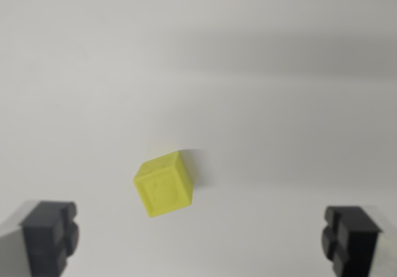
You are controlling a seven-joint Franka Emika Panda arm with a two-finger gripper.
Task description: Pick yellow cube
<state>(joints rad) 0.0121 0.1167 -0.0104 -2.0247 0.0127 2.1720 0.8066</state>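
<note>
The yellow cube (pixel 163 184) lies on the white counter (pixel 260 72), a little to the wrist view's left of the middle and in the lower half of the picture. It sits turned, so that its sides run at an angle to the line between the two dark fingertips (pixel 49 237). The pincer (pixel 200 240) is wide and holds nothing; one fingertip shows at the lower left corner and the other at the lower right, and the cube is well apart from both.

The step in hand, as I judge it, is the approach before the grasp. To do it well, the pincer should first come over the cube, moving toward the wrist view's left and forward, so that the cube stands midway between the fingertips. Then the wrist should turn until the pads face two flat opposite sides and not two corners; otherwise the cube may twist or slip out when the jaws close. Only after this should it go down.

The picture is somewhat blurred, so the exact angle of the cube is hard to tell. Around the cube the counter is bare on every side that shows, no edge of the counter is in view, and nothing stands in the way of the fingertips.
</note>
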